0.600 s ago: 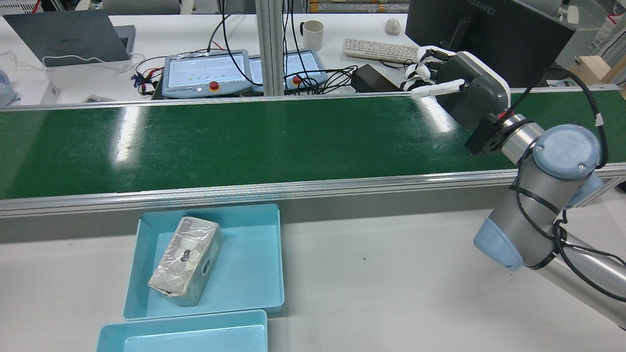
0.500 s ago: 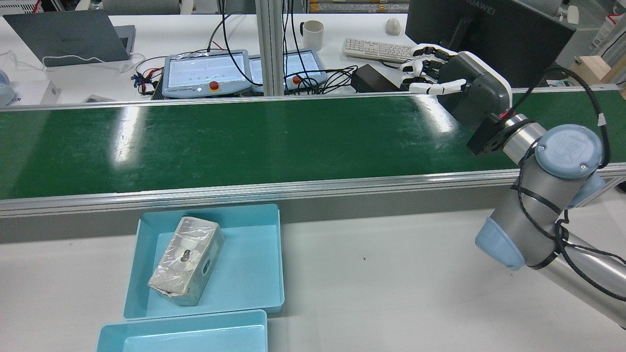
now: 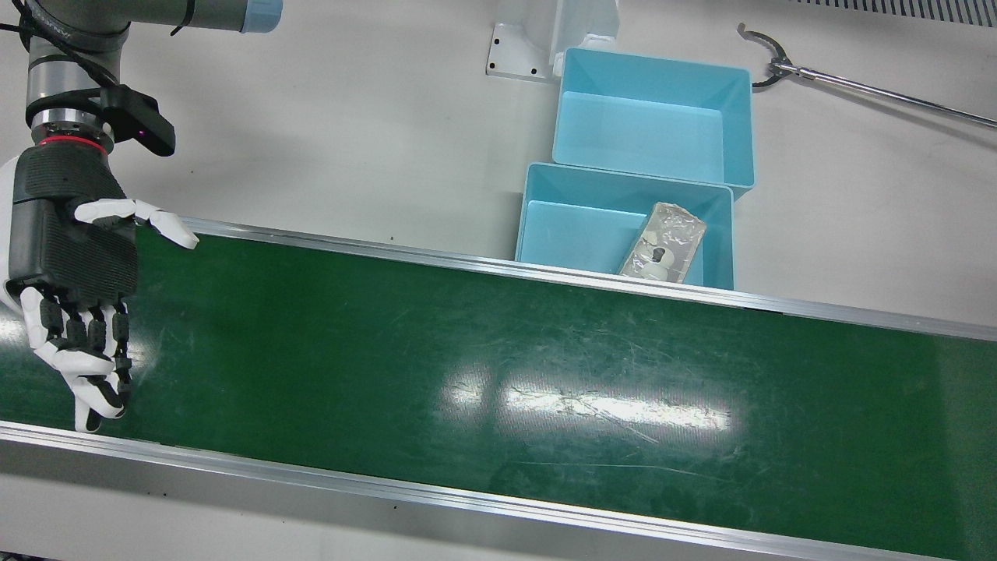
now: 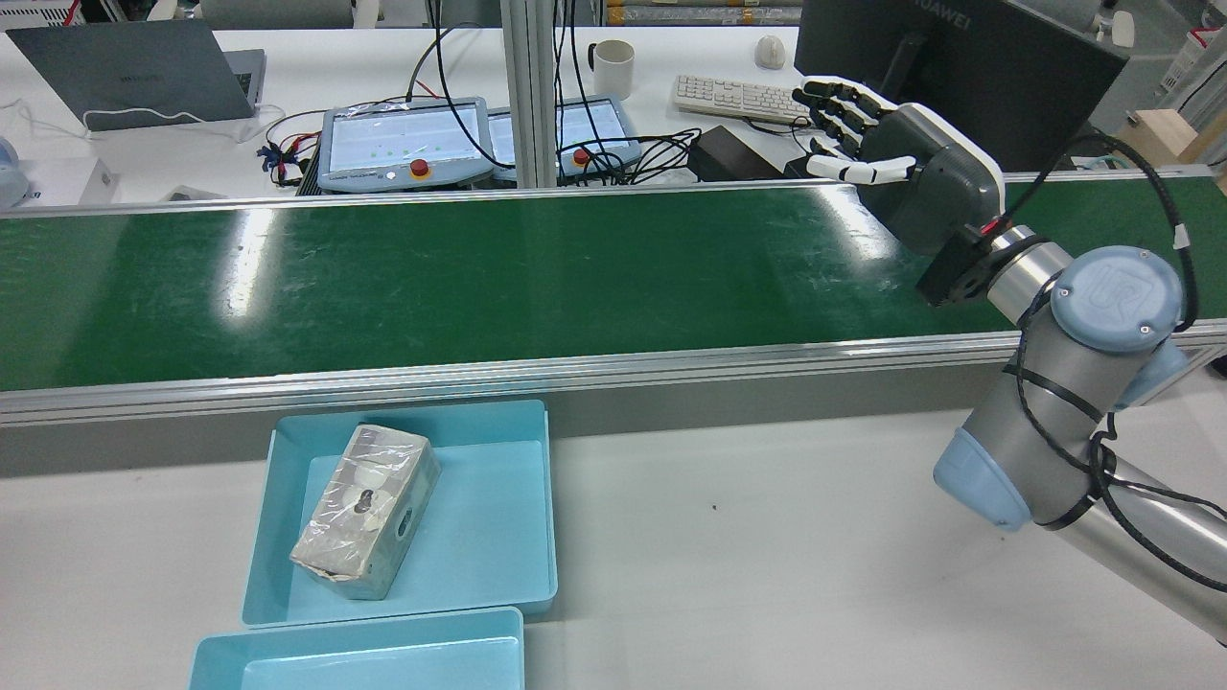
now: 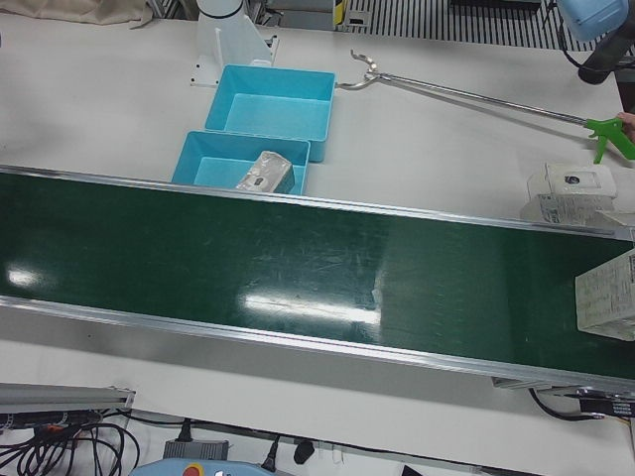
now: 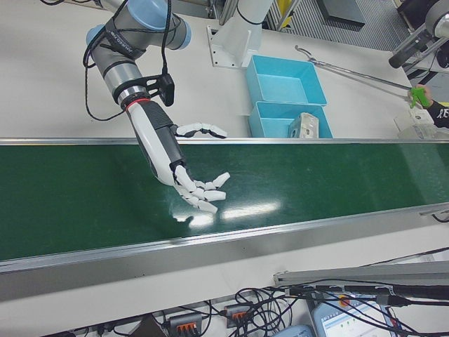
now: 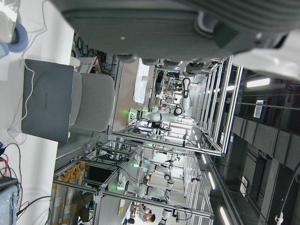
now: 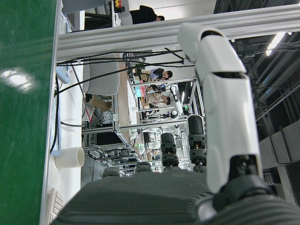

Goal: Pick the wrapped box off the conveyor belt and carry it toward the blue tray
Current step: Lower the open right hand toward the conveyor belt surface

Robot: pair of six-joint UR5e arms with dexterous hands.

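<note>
A: Item one, wrapped box [image 4: 364, 513]. Location?

B: Lying aslant inside the blue tray [image 4: 518, 508] nearest the conveyor belt [image 4: 479, 278], not on the belt. A second box [image 5: 607, 295] sits on the belt's far end, on the left arm's side; whether it is wrapped, I cannot tell.

A: Right hand [image 3: 74, 265]?

B: Over the opposite end of the belt, fingers half curled, nothing in it. Well apart from both boxes.

A: Left hand [image 7: 178, 23]?

B: Its dark body shows in its own camera; fingers spread.

A: Handling notes?

B: Judged stiff, light, oblong. The clear film looks slick and creased, so slip is the risk. Best held across the two long sides, thumb opposing fingers, firmly but without crushing.
</note>
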